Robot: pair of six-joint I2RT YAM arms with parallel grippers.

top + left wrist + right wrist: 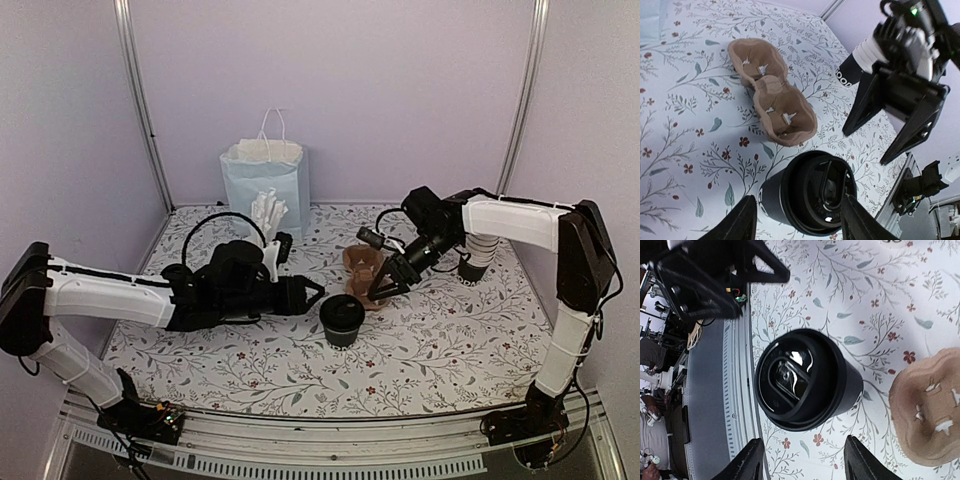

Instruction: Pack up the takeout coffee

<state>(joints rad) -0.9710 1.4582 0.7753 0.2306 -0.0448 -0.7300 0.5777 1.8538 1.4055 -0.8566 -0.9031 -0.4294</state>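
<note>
A black lidded paper cup stands upright on the flowered table, just in front of the brown two-hole pulp carrier, whose holes are empty. My left gripper is open and empty, close to the cup's left side; in the left wrist view the cup sits between and just beyond its fingers. My right gripper is open and empty above the carrier's near end; in its wrist view the cup lies beyond the fingertips and the carrier to the right. A stack of white and black cups stands behind the right arm.
A pale blue paper bag with white handles stands at the back, with a white cup of straws in front of it. The two grippers face each other closely across the cup; the right gripper shows in the left wrist view.
</note>
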